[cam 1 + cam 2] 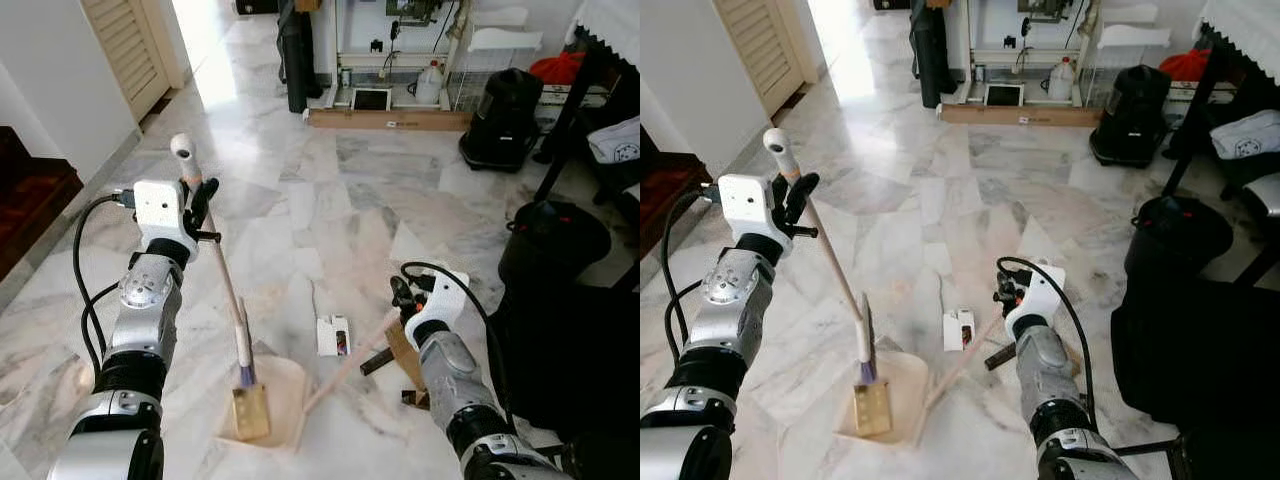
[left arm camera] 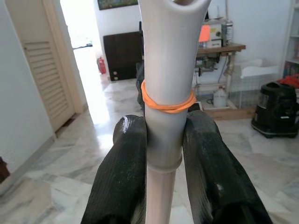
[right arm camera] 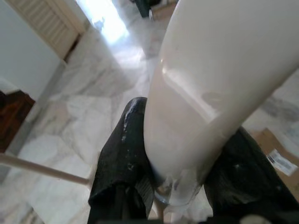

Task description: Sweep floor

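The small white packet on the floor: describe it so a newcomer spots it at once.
On the marble floor between the two arms, just right of the beige dustpan, lies the small white packet. It alone is flat, white and rectangular, with a dark mark on it.

Glossy marble floor [image 1: 300, 200]; wooden broom handle [image 1: 225, 275], plastic cap.

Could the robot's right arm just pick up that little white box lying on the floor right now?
Probably not as things stand. The right gripper is shut on the dustpan handle, so it is busy, though the white box lies close by on open floor.
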Robot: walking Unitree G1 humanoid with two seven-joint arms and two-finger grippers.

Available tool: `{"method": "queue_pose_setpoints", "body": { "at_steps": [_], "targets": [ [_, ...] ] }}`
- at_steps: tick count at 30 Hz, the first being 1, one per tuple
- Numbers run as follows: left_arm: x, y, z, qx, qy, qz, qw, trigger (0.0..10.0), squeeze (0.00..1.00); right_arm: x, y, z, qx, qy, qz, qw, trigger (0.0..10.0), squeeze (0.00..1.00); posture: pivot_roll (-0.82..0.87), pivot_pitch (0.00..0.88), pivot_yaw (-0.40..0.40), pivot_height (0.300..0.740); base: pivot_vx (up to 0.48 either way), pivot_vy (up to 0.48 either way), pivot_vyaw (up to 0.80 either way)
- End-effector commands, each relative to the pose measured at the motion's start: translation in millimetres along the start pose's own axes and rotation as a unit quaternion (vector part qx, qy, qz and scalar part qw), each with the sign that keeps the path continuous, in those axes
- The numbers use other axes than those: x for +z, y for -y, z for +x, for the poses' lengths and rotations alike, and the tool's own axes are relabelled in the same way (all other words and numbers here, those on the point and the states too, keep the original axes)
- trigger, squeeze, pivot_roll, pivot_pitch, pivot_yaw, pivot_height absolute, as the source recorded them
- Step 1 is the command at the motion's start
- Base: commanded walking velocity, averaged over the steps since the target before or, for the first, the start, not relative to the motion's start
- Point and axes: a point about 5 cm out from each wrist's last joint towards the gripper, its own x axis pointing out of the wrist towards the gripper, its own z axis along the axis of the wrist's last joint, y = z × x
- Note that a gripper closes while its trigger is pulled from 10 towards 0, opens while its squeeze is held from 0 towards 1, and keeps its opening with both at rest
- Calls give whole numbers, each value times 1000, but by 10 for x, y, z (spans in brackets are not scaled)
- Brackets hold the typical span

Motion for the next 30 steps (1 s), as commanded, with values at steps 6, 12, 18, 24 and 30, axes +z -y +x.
{"method": "queue_pose_setpoints", "body": {
  "at_steps": [6, 12, 18, 24, 30],
  "targets": [
    [-98, -28, -239, -62, -7, 132, 989, 10000, 0, 270, 29, 19, -15, 84, -13, 996, 10000, 0, 64, 0, 14, 740, 0, 0, 0],
    [-74, -22, -281, -53, 2, 78, 996, 10000, 0, 228, 20, 23, -10, 70, -16, 997, 10000, 0, 78, 0, 1, 740, 0, 0, 0],
    [8, -14, -221, -41, 18, 56, 997, 10000, 0, 206, -28, 21, -4, 74, -12, 997, 10000, 0, 72, 0, -1, 740, 0, 0, 0],
    [-119, 253, -272, -111, -12, 14, 994, 10000, 0, 190, -2, -6, -2, 75, -14, 997, 10000, 0, 44, 0, 7, 740, 0, 0, 0],
    [-123, 336, -236, -110, -13, 10, 994, 10000, 0, 176, 40, -37, -7, 77, -15, 997, 10000, 0, 32, 0, 9, 740, 0, 0, 0]
  ]
}}
